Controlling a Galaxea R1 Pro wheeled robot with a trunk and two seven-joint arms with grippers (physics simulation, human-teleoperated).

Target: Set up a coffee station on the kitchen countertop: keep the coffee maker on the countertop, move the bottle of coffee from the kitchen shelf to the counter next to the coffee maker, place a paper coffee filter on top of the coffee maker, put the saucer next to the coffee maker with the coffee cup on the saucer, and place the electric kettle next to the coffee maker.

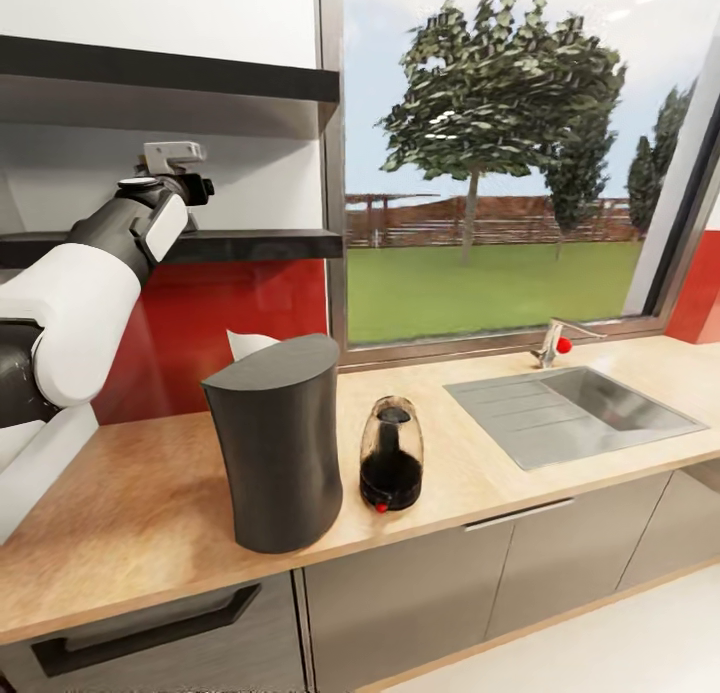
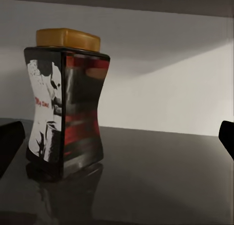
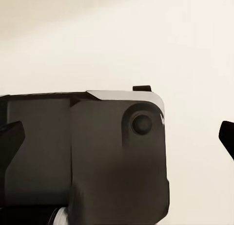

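Note:
The bottle of coffee (image 2: 66, 108), a dark waisted jar with a golden lid, stands upright on the glossy black kitchen shelf (image 2: 161, 176). My left gripper (image 2: 117, 140) is open in front of it, and the jar sits nearer one fingertip (image 2: 9, 142) without touching it. In the head view my left arm (image 1: 100, 263) reaches up to that shelf (image 1: 260, 243). On the countertop (image 1: 130, 513) stands the dark-grey coffee maker (image 1: 275, 443), with the electric kettle (image 1: 390, 453) just to its right and the white paper coffee filter (image 1: 245, 345) behind it. My right gripper (image 3: 117, 137) is open. The saucer and coffee cup are out of view.
A steel sink (image 1: 575, 408) with a tap (image 1: 552, 343) is set into the counter's right part, below a large window. A second black shelf (image 1: 170, 73) hangs above the lower one. A dark-grey part of the robot (image 3: 97, 152) lies close before the right wrist camera.

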